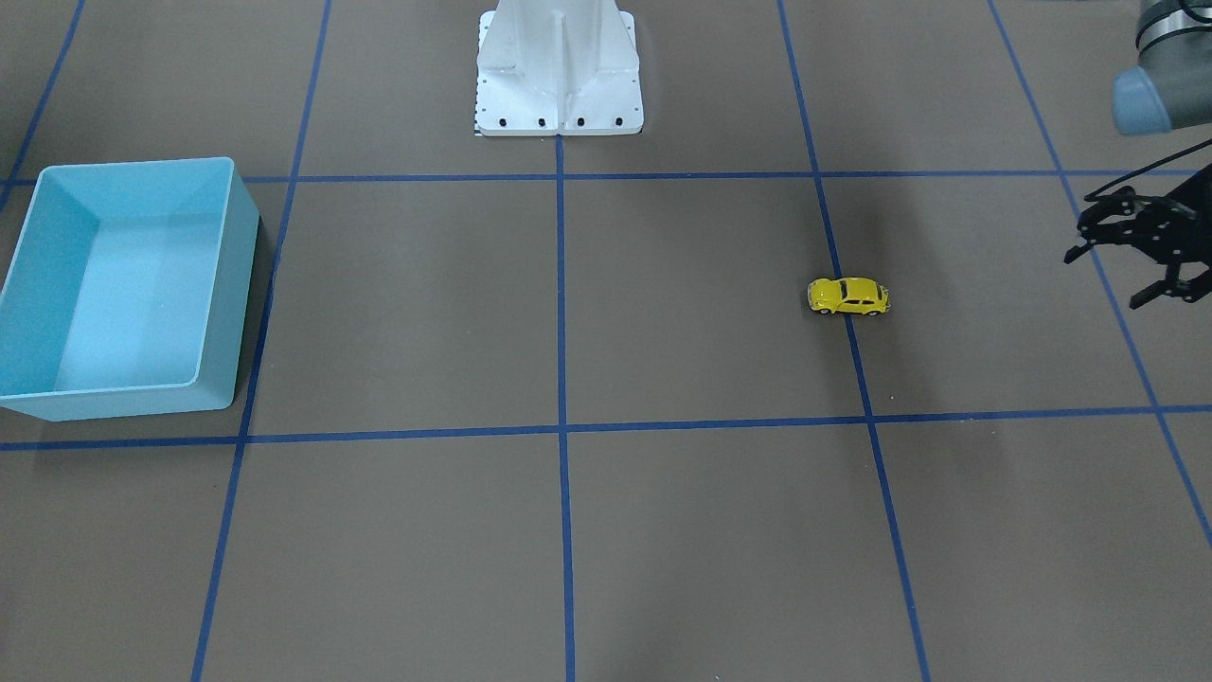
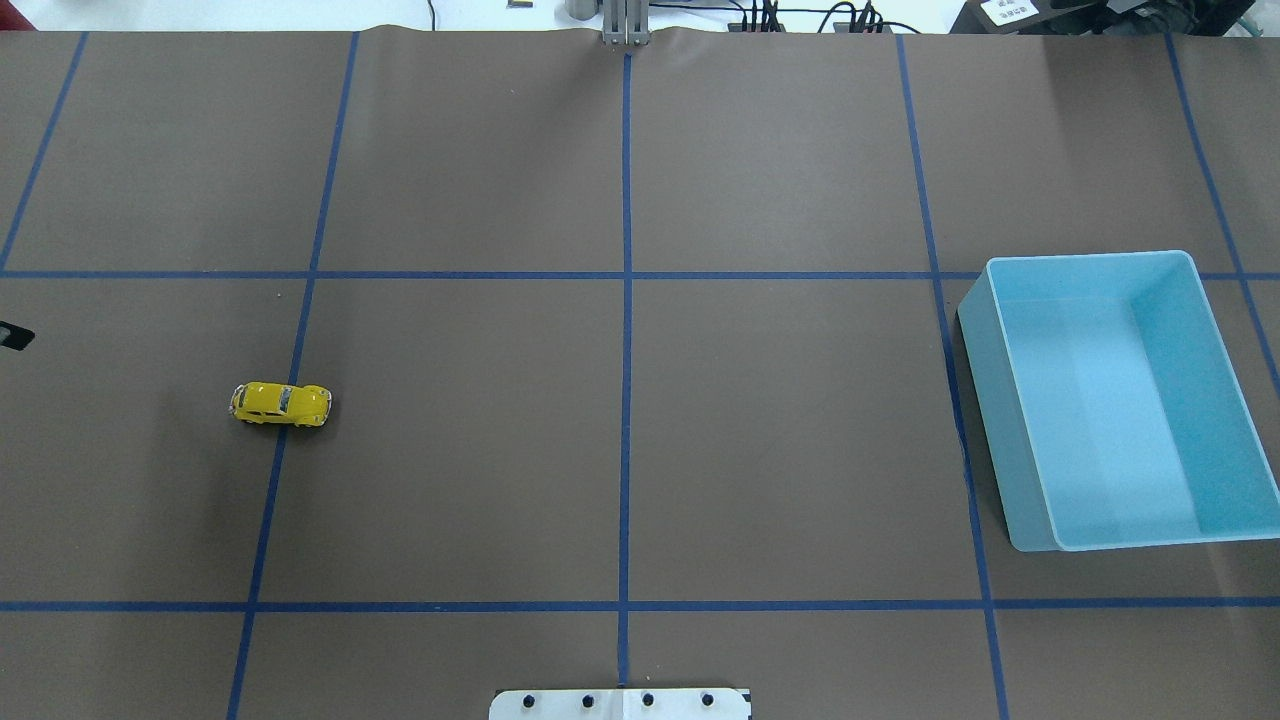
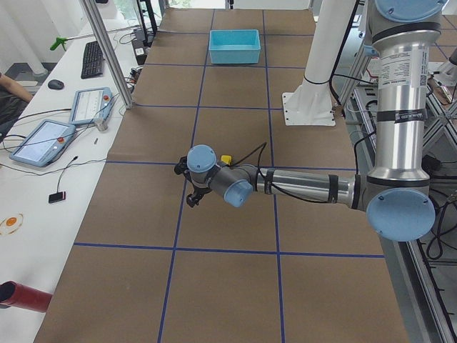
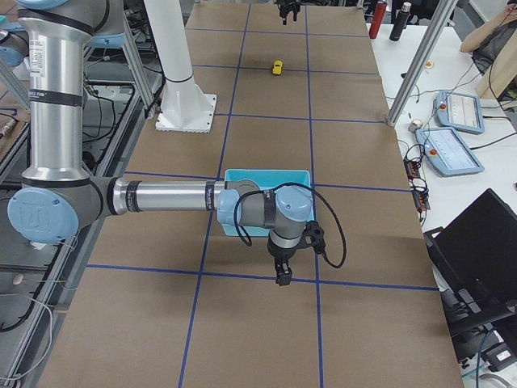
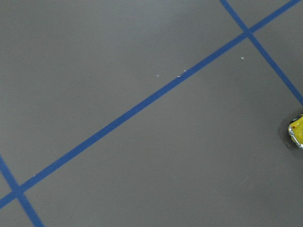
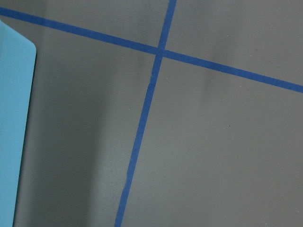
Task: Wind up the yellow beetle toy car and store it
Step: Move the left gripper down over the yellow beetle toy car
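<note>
The yellow beetle toy car [image 1: 848, 296] stands on its wheels on the brown table, on a blue tape line on my left side; it also shows in the overhead view [image 2: 281, 404] and at the right edge of the left wrist view [image 5: 297, 132]. My left gripper [image 1: 1108, 275] hovers open and empty, apart from the car on its inner side. The light blue bin [image 1: 237, 294] stands empty on my right side [image 2: 985, 400]. My right gripper [image 4: 281, 271] shows only in the exterior right view, just beyond the bin; it is open.
The white robot base [image 1: 559, 85] stands at the table's middle edge. Blue tape lines divide the brown table into squares. A corner of the bin [image 6: 14, 118] fills the left of the right wrist view. Tablets and cables lie on the side bench [image 4: 452, 129].
</note>
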### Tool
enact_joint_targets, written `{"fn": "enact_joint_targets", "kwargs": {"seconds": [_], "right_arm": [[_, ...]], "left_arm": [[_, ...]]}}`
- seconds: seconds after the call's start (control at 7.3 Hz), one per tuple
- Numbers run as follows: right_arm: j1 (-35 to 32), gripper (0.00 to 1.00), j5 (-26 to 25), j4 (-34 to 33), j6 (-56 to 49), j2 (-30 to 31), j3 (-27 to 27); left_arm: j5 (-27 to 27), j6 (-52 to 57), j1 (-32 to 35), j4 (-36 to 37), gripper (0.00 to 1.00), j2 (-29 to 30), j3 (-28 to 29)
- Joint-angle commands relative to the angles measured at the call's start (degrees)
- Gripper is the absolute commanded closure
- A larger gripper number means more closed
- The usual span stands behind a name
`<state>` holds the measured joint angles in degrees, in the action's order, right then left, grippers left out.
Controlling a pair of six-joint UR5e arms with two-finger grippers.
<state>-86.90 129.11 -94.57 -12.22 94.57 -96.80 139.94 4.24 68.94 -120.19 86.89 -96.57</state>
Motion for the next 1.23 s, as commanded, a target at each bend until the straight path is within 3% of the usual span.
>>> {"fn": "enact_joint_targets", "kwargs": {"seconds": [0.0, 0.27, 0.55, 0.82, 1.1], "right_arm": [[-0.2, 0.01, 0.0, 0.0, 0.0, 0.52, 0.03], [-0.29, 0.01, -0.09, 0.09, 0.0, 0.79, -0.06], [-0.46, 0.01, 0.0, 0.0, 0.0, 0.88, -0.06], [-0.46, 0.01, 0.0, 0.0, 0.0, 1.22, -0.06], [-0.55, 0.01, 0.0, 0.0, 0.0, 1.4, -0.06]], "left_arm": [[-0.02, 0.07, -6.76, 5.62, 0.0, 0.12, -3.18], [-1.16, 0.24, -14.42, 5.6, 0.0, 1.17, -5.38], [-6.31, 0.25, -19.69, -2.64, 0.0, 2.14, -6.08], [-8.1, 0.34, -21.03, -3.82, 0.0, 2.41, -6.44], [-13.26, 10.46, -21.04, -4.08, 0.0, 2.76, -7.75]]}}
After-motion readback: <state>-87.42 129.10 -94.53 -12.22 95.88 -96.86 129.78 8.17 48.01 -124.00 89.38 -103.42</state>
